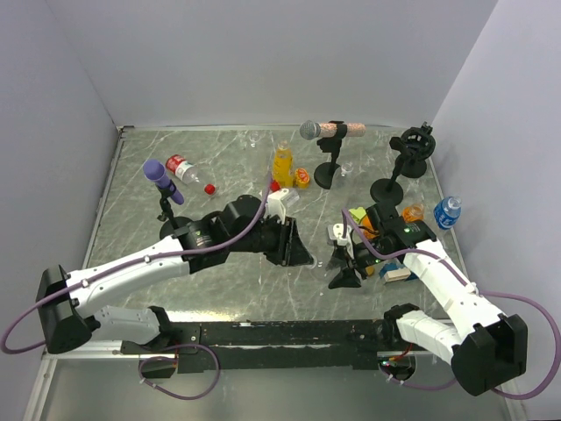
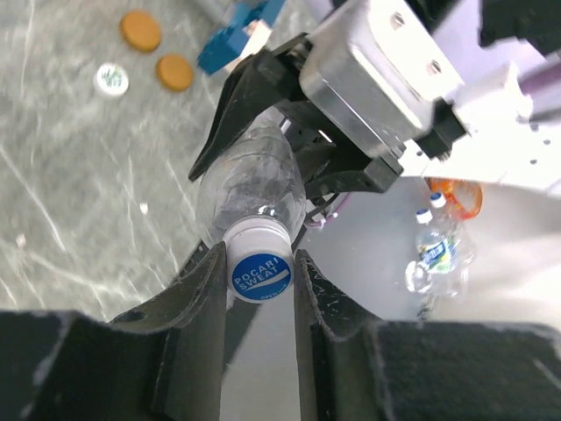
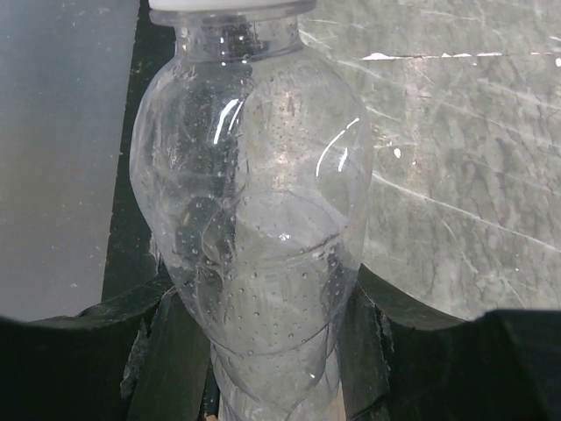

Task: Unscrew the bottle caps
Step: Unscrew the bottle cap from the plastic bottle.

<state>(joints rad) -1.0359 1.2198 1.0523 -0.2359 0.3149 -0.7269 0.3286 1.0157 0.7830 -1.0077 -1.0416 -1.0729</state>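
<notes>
Left wrist: left claw (image 2: pixel 260 261) grips bottle cap (image 2: pixel 259 275) mid-table.

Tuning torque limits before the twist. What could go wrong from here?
1. The bottle is clear and looks empty. The right jaws grip its body, so it may buckle or spin under torque.
2. The left jaws pinch the cap only at its narrow rim, so they could slip off.
3. A black stand sits close to the right wrist, and a wrist roll might knock it.
</notes>
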